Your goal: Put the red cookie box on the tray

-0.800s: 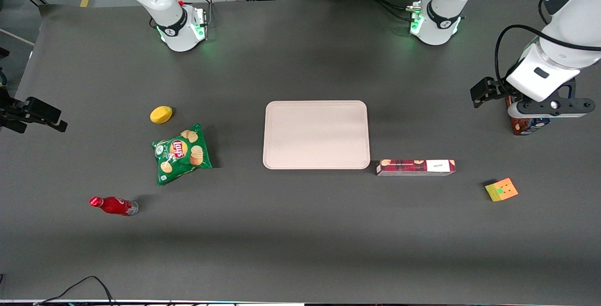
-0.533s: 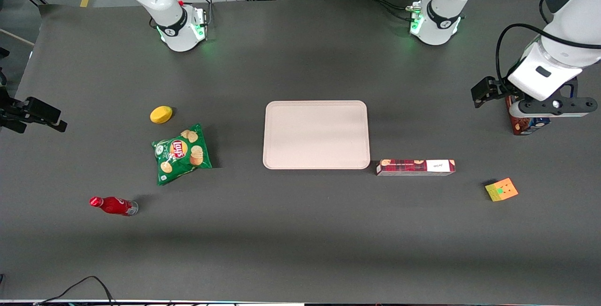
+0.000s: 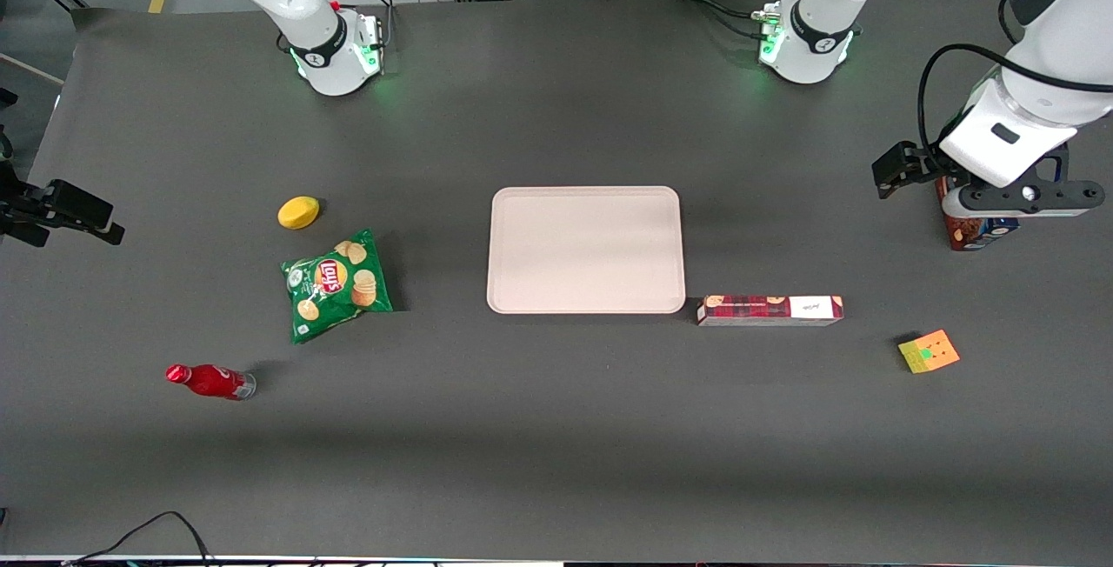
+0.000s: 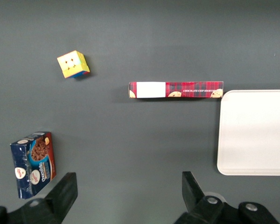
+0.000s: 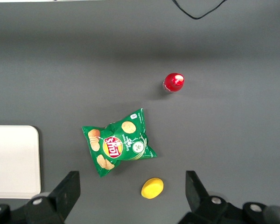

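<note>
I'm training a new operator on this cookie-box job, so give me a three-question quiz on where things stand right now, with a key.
1. True or false: the red cookie box already lies on the tray.
2. What does the gripper hold? A) the blue cookie box B) the colour cube C) nothing
3. Fill in: the long carton lying just off the tray's corner nearest the working arm and the front camera is the ____.

Key
1. False: it lies on the table, close to the tray's corner, and the tray is bare.
2. C: the gripper is open, high above the table near the blue cookie box.
3. red cookie box
</note>
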